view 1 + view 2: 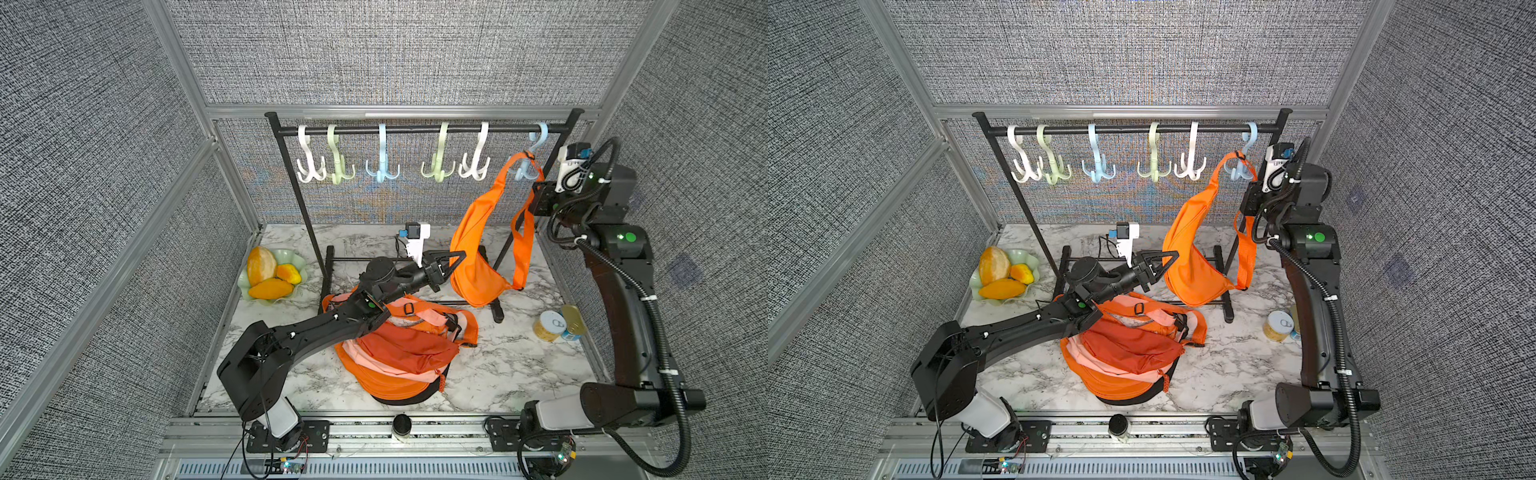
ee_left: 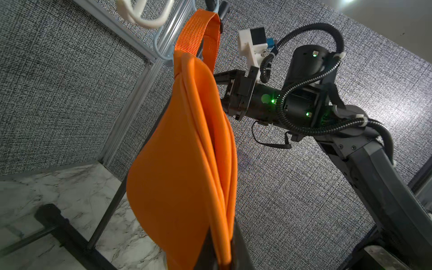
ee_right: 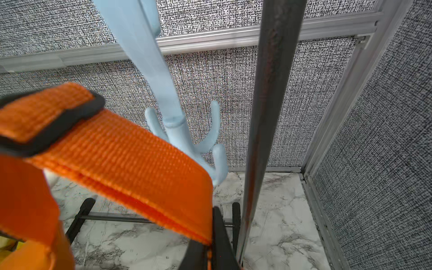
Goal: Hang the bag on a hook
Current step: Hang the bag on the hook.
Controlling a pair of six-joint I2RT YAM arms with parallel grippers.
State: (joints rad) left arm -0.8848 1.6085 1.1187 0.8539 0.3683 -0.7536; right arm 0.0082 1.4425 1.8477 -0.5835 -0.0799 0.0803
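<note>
While a pile of orange bags [image 1: 399, 357] lies near on the tabletop [image 1: 498, 374], the left gripper [image 1: 458, 254] beyond it has its fingers pinched on the hanging orange bag [image 1: 473, 232]. Farther right, the right gripper [image 1: 538, 183] has its fingers clamped on the strap [image 1: 508, 168], whose top rests against the light-blue hook [image 1: 539, 135] at the right end of the rack [image 1: 415, 129].

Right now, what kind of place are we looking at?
Probably a robot test cell, not a home: aluminium frame with grey fabric panels, a garment rack of plastic hooks on a marble-print tabletop, left arm and right arm mounted at its front edge.
</note>
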